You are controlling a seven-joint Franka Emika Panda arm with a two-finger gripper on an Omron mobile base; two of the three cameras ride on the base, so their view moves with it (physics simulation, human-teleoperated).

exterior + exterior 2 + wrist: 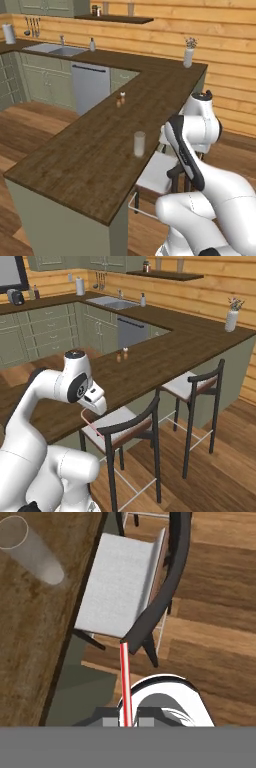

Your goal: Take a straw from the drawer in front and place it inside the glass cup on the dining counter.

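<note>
In the hand view, my gripper point(127, 720) is shut on the straw point(125, 679), a thin red stick that runs up from between the fingertips. It hangs over the floor and a stool, just off the edge of the dining counter point(35, 637). The glass cup point(31, 554) stands on that counter, up and to the left of the straw tip. From the left base view the glass cup point(139, 143) sits upright near the right edge of the dark-brown dining counter point(90, 165), close to my arm.
Two bar stools point(122, 423) point(195, 383) stand along the counter's side; the near stool's grey seat point(117, 587) and dark backrest lie right under the straw. Two small brown shakers point(120, 99) and a white vase with flowers point(188, 55) stand farther along the counter.
</note>
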